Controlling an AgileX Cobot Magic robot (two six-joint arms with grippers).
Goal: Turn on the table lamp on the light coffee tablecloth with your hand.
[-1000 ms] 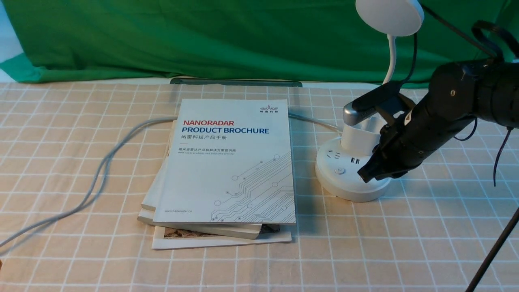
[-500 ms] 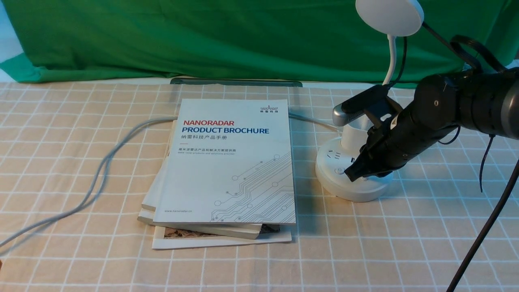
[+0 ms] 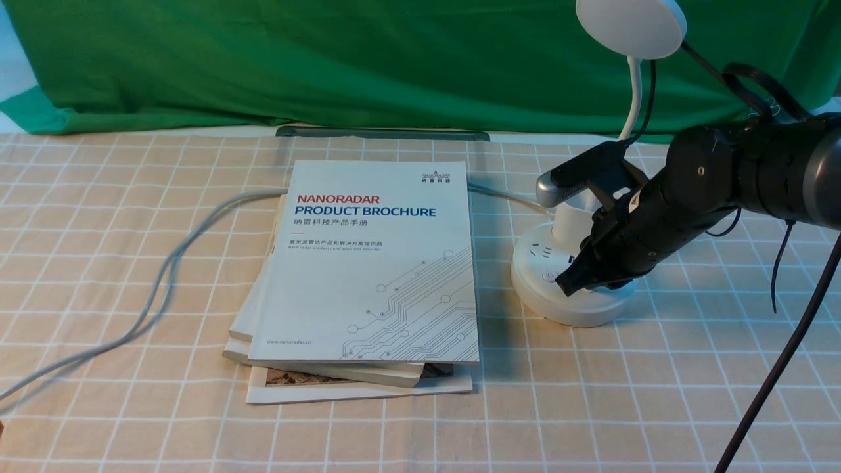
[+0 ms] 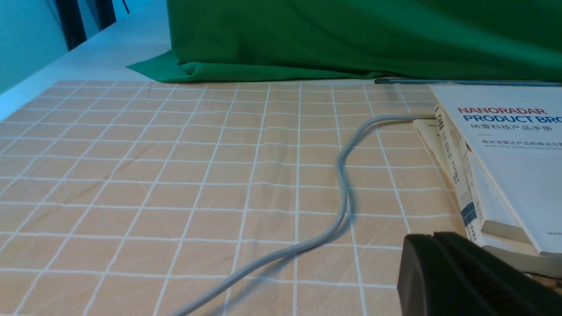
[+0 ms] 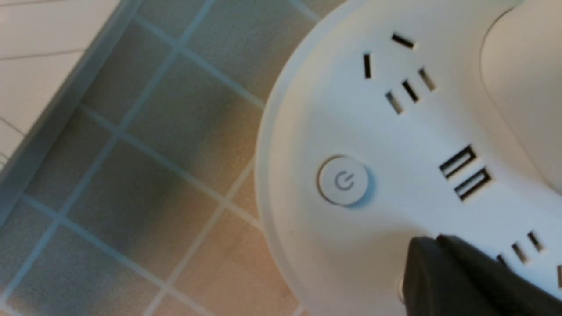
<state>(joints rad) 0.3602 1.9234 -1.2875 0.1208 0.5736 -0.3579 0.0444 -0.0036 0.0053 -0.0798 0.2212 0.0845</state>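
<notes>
lamp: table lamp stands right of centre on the light coffee tablecloth
edges: book stack just left of its base; open cloth in front
right gripper: jaws pressed together, tip over the base, just beside the power button; contact unclear
left gripper: jaws together, near the books

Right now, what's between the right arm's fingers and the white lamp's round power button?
Only bare base top of the white table lamp, in the right wrist view.
</notes>
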